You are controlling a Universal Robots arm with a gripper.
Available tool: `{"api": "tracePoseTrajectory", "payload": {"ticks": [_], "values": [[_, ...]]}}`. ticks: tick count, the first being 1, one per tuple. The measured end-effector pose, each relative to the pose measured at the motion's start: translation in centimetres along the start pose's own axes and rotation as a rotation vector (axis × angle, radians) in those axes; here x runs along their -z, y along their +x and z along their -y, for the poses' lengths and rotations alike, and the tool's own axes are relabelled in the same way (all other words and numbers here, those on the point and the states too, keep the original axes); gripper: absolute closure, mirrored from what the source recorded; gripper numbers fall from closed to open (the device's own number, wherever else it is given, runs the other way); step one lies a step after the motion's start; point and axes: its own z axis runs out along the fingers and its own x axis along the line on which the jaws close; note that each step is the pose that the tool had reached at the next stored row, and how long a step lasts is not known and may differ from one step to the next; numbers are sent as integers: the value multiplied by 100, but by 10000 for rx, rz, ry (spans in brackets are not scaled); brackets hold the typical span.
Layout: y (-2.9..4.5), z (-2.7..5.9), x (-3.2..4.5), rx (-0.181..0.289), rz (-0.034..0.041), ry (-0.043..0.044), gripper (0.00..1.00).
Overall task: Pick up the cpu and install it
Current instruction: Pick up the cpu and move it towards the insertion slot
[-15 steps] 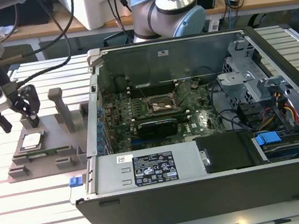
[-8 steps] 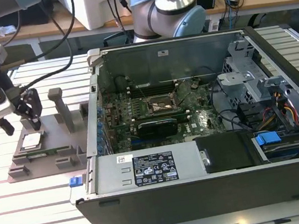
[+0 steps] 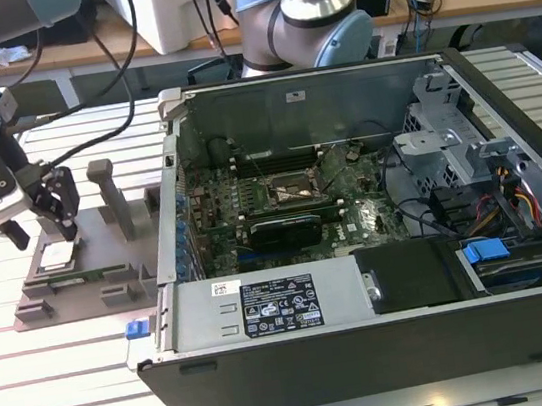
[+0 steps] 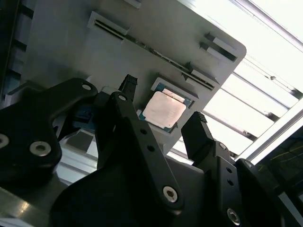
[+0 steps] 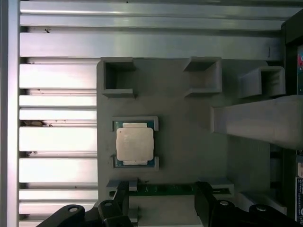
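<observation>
The pale slatted aluminium table (image 3: 56,395) carries a large dark grey computer case (image 3: 374,360), lying open on its side. Inside it sit a green motherboard (image 3: 214,216) with a square metal-framed socket (image 3: 295,192), a long black rectangular expansion card (image 3: 285,229) just in front of the socket, and a grey metal box with a label (image 3: 266,310) along the near wall.

At the exterior view's left lies a grey plastic fixture plate with upright blocks (image 3: 109,271). The black gripper (image 3: 43,230) hangs over this plate, its 2 fingers (image 4: 196,130) spread wide and grasping nothing.

The cpu (image 3: 56,256), a small flat square chip with a pale silver-grey top, rests in a shallow pocket of the plate framed by corner brackets. In the second wrist view the cpu (image 4: 164,109) shows between the fingertips, apart from both.
</observation>
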Motion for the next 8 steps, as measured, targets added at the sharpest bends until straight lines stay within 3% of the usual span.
{"api": "tracePoseTrajectory", "payload": {"ticks": [8], "values": [[3, -7, -158, -3, -1, 2, 34]]}}
